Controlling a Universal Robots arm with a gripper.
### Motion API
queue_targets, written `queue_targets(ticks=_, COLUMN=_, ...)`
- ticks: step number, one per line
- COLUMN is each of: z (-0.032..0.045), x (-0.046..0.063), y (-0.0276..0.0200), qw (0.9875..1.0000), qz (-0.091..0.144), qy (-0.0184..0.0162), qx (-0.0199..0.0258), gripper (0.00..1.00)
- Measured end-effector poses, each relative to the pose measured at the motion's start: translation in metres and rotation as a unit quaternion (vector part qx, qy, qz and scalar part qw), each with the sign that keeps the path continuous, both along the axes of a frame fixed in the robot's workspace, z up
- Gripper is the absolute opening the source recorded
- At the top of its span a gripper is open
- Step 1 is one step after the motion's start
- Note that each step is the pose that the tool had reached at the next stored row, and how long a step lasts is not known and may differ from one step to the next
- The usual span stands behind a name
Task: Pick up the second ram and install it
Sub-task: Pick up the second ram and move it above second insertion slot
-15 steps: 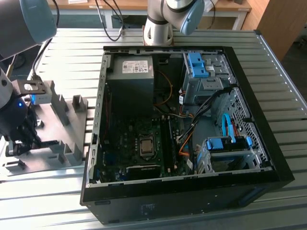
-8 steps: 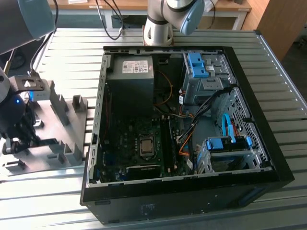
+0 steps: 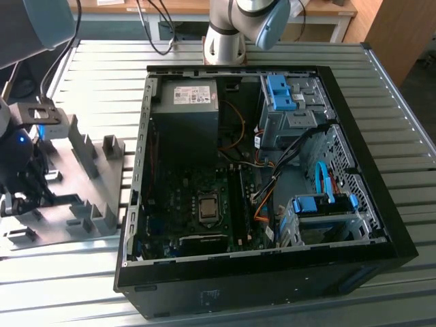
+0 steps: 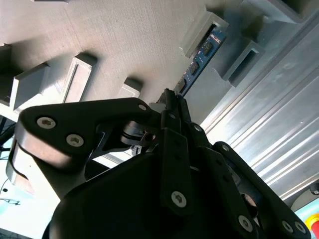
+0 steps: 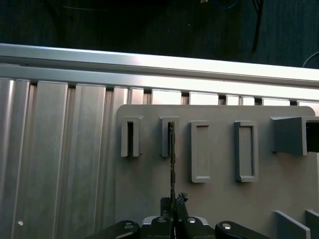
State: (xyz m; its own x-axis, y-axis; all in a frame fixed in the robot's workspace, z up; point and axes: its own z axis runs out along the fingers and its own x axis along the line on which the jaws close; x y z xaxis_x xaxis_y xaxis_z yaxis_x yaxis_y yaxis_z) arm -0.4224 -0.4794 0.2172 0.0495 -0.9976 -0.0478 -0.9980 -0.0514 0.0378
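The second ram (image 5: 171,164) stands on edge in the grey tray (image 5: 219,199), seen as a thin dark line. Its far end rests in a narrow upright slot (image 5: 168,137). In the second wrist view the ram (image 4: 199,57) shows as a dark green-blue board running from a slot down to the fingertips. My gripper (image 5: 173,201) is shut on the ram's near end, with the black fingers (image 4: 172,107) pressed together on it. In the exterior view my gripper (image 3: 19,191) hangs low over the tray (image 3: 75,170) at the exterior view's left.
An open computer case (image 3: 259,184) lies on the slatted metal table (image 3: 409,136), to the exterior view's right of the tray. Long black memory sockets (image 3: 238,197) run beside the processor (image 3: 206,206). Several upright slot blocks (image 5: 244,152) stand on the tray. Cables cross the case.
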Motion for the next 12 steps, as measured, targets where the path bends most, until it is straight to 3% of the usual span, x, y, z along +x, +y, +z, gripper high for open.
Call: queue_targets(ticks=12, z=0.0134, x=0.0, y=0.0, qw=1.0, qz=0.0, qy=0.0, qx=0.0, gripper=0.14)
